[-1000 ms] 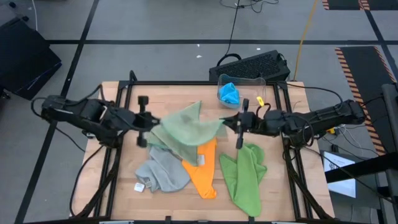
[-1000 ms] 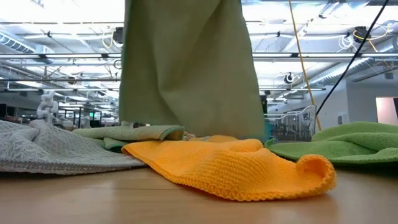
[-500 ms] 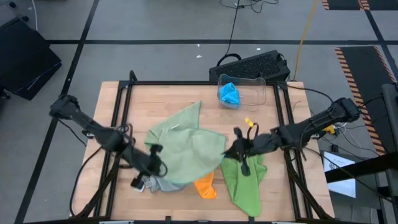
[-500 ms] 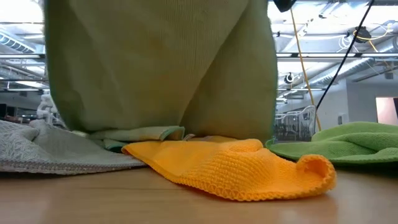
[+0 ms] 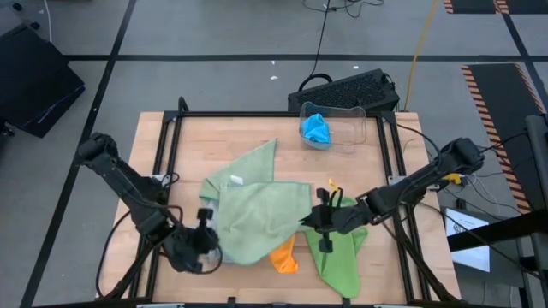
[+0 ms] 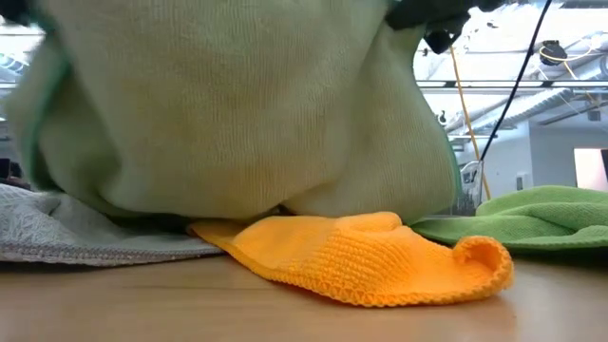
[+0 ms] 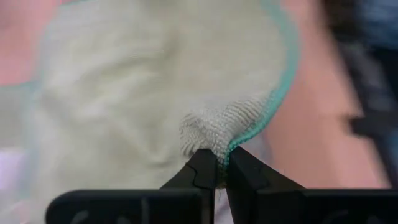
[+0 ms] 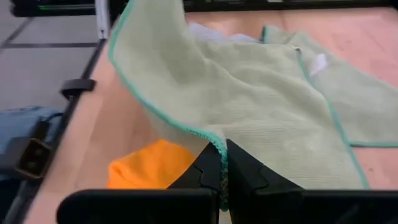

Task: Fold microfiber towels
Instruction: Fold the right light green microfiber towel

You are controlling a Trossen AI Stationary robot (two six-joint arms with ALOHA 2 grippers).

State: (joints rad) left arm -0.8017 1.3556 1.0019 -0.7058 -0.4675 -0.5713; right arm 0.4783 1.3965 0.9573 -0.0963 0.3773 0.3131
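A sage green towel (image 5: 257, 210) hangs between my two grippers across the table's middle, over a second sage towel whose far corner (image 5: 272, 145) lies on the wood. My left gripper (image 5: 205, 233) is shut on its left near corner, my right gripper (image 5: 320, 219) on its right near corner. The held half sags over an orange towel (image 5: 282, 255) and a grey towel (image 6: 57, 233). A lime green towel (image 5: 344, 257) lies near the front right. In the low view the sage towel (image 6: 247, 104) fills most of the picture above the orange towel (image 6: 361, 256). My left gripper (image 7: 222, 155) pinches a bunched corner of the sage towel at its teal hem (image 7: 214, 134) between both fingertips, slanting down. The cloth spreads away from the fingers, held off the table. My right gripper (image 8: 222, 149) pinches the towel's teal-hemmed edge (image 8: 214, 138) at a corner between its fingertips. The cloth runs from there toward the table's far side, sagging.
A clear container (image 5: 336, 118) at the far edge holds a bright blue towel (image 5: 316, 129). A black keyboard (image 5: 347, 90) lies beyond the table's far right corner. A black frame (image 5: 171, 137) rims the tabletop. Bare wood shows at the far left and near left.
Both grippers have gone down and toward the table's near edge, still shut on the sage towel. The held edge has come forward with them and the towel has spread wide over the grey and orange towels. The second sage towel beneath it has stayed on the table.
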